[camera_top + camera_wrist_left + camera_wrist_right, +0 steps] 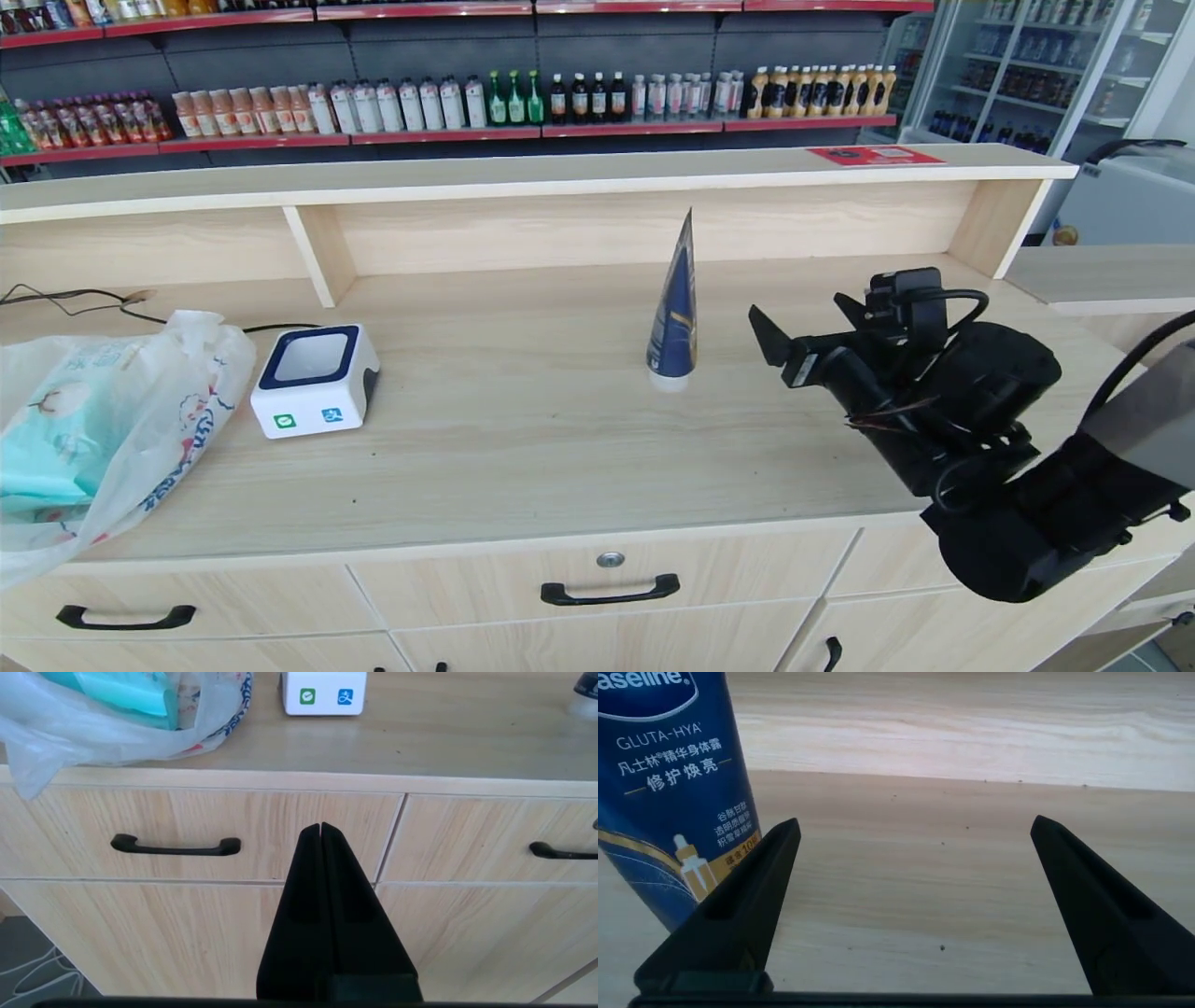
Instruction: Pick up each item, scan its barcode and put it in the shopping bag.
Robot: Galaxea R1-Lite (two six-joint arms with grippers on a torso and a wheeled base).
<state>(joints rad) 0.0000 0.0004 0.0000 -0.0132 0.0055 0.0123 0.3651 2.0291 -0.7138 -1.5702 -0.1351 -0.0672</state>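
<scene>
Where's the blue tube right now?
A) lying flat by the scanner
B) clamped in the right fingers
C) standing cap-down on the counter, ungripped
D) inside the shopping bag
C: the blue tube stands upright on its cap on the counter, apart from the open right gripper.

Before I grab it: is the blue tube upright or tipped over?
Upright. The tube stands on its cap on the counter, crimped end up.

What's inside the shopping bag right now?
The shopping bag holds a pale teal soft pack, visible through the plastic. Anything beneath or behind the pack is covered by it and the folds.
</scene>
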